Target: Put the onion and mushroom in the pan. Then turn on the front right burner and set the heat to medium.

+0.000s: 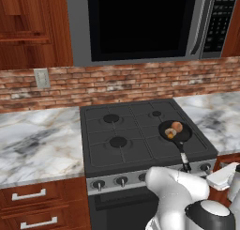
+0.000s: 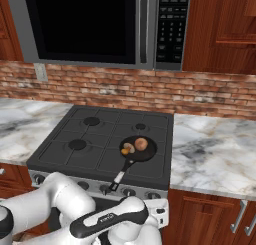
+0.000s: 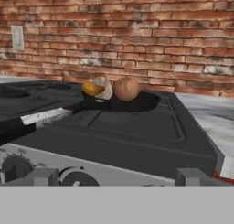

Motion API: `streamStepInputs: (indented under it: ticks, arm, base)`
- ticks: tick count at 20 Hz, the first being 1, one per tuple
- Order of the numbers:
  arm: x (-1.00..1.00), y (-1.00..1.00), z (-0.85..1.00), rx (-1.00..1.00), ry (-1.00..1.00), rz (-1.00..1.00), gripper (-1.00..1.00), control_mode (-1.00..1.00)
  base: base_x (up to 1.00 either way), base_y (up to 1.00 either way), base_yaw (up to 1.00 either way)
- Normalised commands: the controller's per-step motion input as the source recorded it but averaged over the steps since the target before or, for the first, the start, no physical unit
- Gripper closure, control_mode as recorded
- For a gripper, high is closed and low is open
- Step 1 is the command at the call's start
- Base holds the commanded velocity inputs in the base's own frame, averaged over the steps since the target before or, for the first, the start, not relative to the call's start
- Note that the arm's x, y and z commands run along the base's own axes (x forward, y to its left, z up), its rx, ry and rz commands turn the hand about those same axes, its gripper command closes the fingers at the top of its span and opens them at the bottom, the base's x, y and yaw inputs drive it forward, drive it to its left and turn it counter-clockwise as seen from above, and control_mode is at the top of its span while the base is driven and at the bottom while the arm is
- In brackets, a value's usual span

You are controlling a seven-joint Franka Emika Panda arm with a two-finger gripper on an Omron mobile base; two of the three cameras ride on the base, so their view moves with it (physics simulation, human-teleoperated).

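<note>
Onion (image 3: 126, 88) and mushroom (image 3: 98, 88) rest side by side in pan (image 3: 119, 102), which sits on front right burner (image 2: 142, 154) of stove (image 1: 101, 126); handle (image 2: 121, 174) points toward front edge. Gripper (image 3: 117, 176) hangs low before control panel, fingers (image 3: 43, 176) apart, holding nothing, w/ knobs (image 3: 16, 168) just beyond tips. Risk: handle overhangs knob row, so an approach drifting sideways could clip it and shift pan; grabbing wrong knob would light another burner, and over-rotation would pass medium.

White arm folded low, hand level, looking forward, fingers (image 3: 46, 177) apart at the view's bottom, holding nothing
</note>
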Motion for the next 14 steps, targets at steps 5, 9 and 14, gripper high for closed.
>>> streamStepInputs:
  ticks: [5,9,14]
  arm:
    - [0.15,-0.04,-0.50,0.03,0.00,-0.04,-1.00,-1.00]
    - [0.00,-0.06,-0.36,0.13,0.00,-0.06,-1.00,-1.00]
    - [0.00,-0.22,-0.03,0.07,0.00,-0.06,-1.00,-1.00]
  base:
    - [0.00,0.00,0.00]
    - [0.00,0.00,0.00]
    - [0.00,0.00,0.00]
